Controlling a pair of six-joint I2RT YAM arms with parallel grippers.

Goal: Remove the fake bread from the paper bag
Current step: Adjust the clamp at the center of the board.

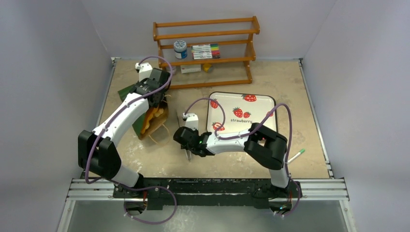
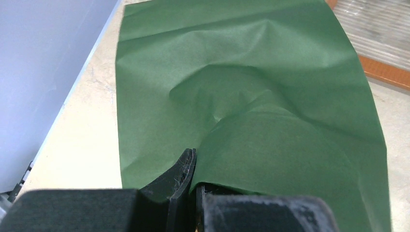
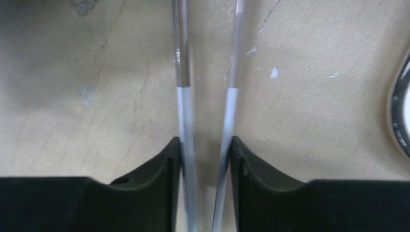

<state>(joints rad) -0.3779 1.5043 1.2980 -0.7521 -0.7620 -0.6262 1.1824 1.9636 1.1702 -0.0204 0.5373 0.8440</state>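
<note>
2 grips: your left gripper (image 2: 193, 170) clamps the paper bag (image 2: 251, 72), right gripper (image 3: 205, 150) squeezes tongs (image 3: 184, 111); aim them at the fake bread (image 1: 155, 115).

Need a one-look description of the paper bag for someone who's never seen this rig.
On the tan table, go far left, beside the wooden rack's foot, under the left arm's wrist. The paper bag is there, a fold of it clamped in the left pincer. It alone is dark green outside and brown inside, with golden fake bread at its mouth.
</note>
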